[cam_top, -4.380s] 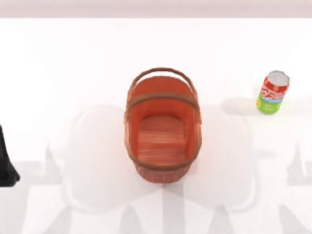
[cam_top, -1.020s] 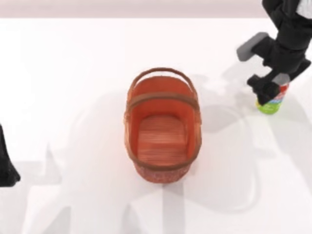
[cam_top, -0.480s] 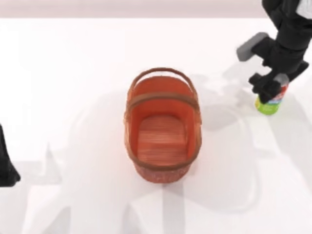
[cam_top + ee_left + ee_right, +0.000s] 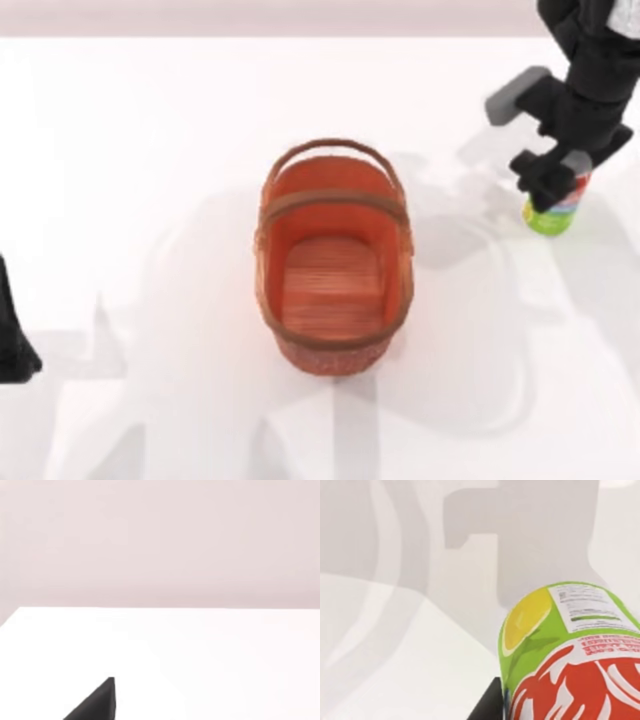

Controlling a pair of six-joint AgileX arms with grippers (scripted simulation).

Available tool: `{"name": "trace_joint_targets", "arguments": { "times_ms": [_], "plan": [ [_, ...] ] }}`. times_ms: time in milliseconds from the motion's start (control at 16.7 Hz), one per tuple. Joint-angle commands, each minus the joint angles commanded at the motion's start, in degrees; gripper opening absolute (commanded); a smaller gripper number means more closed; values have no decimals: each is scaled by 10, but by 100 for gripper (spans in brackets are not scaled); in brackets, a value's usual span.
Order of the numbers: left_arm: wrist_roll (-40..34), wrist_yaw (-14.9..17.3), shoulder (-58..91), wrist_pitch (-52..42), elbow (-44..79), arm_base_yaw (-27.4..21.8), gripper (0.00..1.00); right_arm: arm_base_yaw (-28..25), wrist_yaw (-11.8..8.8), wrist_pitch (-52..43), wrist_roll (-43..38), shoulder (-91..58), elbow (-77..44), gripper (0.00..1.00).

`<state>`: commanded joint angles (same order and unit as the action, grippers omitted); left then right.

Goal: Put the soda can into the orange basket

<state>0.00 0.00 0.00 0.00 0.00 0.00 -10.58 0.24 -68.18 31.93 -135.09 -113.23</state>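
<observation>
The soda can (image 4: 553, 216) stands on the table at the far right; only its lime-green lower part and a bit of the band show under my right gripper (image 4: 560, 176). That gripper comes down from above and is shut on the can's upper body. In the right wrist view the can (image 4: 570, 650) fills the near corner, and one dark finger (image 4: 490, 705) presses against its red side. The orange basket (image 4: 330, 343) sits in the middle of the table, handle arched across it, nothing inside. My left arm (image 4: 12, 340) is parked at the left edge.
A grey block on the right arm (image 4: 518, 95) sticks out above the can. The white table between the can and the basket holds only shadows. The left wrist view shows one dark finger (image 4: 97, 702) over bare table and a pale wall.
In the oldest frame the can stood alone. One second ago the right gripper was around it; since then it has stayed there. Basket and left arm have not moved.
</observation>
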Motion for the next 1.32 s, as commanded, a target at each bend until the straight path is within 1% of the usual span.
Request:
{"name": "trace_joint_targets", "arguments": {
  "times_ms": [60, 180, 300, 420, 540, 660, 1080, 1200, 1320],
  "plan": [
    [0, 0, 0, 0, 0, 0, 100, -1, -4, 6, -1, 1, 2, 0],
    [0, 0, 0, 0, 0, 0, 100, -5, -24, 36, -10, 5, 13, 0],
    [0, 0, 0, 0, 0, 0, 100, -11, -57, 90, -26, 12, 32, 0],
    [0, 0, 0, 0, 0, 0, 100, -18, -102, 168, -49, 23, 59, 0],
    [0, 0, 0, 0, 0, 0, 100, -26, -157, 266, -78, 35, 92, 0],
    [0, 0, 0, 0, 0, 0, 100, -35, -219, 380, -112, 50, 133, 0],
    [0, 0, 0, 0, 0, 0, 100, -67, -449, 815, -247, 117, 297, 0],
    [0, 0, 0, 0, 0, 0, 100, -74, -508, 923, -279, 142, 339, 0],
    [0, 0, 0, 0, 0, 0, 100, -81, -558, 1010, -305, 166, 374, 0]
  ]
}}
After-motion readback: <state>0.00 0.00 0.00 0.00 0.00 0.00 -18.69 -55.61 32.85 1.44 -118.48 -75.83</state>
